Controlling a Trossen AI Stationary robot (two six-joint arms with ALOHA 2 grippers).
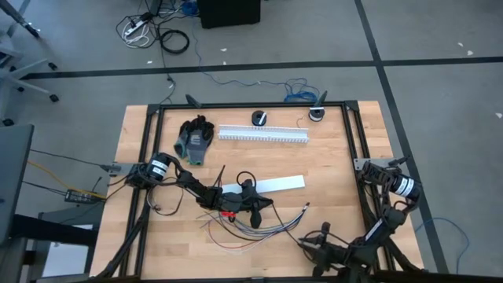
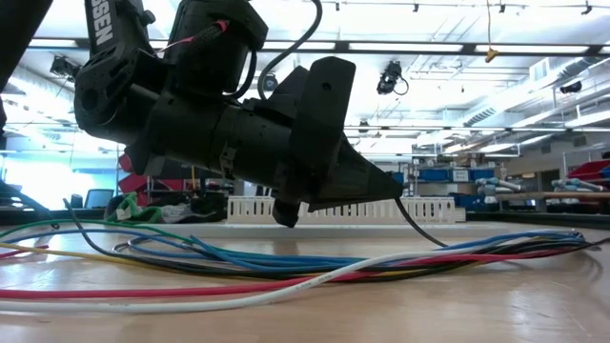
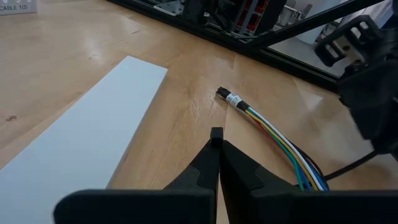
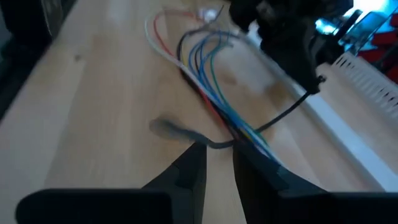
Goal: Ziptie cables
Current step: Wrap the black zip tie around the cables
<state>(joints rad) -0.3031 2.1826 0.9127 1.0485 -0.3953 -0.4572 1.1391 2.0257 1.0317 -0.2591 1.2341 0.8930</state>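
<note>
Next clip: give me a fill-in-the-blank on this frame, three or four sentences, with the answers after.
1. The cables lie loose on the ____ table.
2. In the left wrist view, the left gripper has its fingers ____.
3. The glove lies beside the white slotted ____.
4. The flat white strip lies between the slotted duct and the ____.

Missing words: wooden; shut; duct; cables

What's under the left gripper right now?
Bare wood table and the near end of the cables beside the white flat strip. The left gripper is shut and holds one end of the black zip tie. The wire loops directly beneath the arm are partly covered in the high view.
</note>
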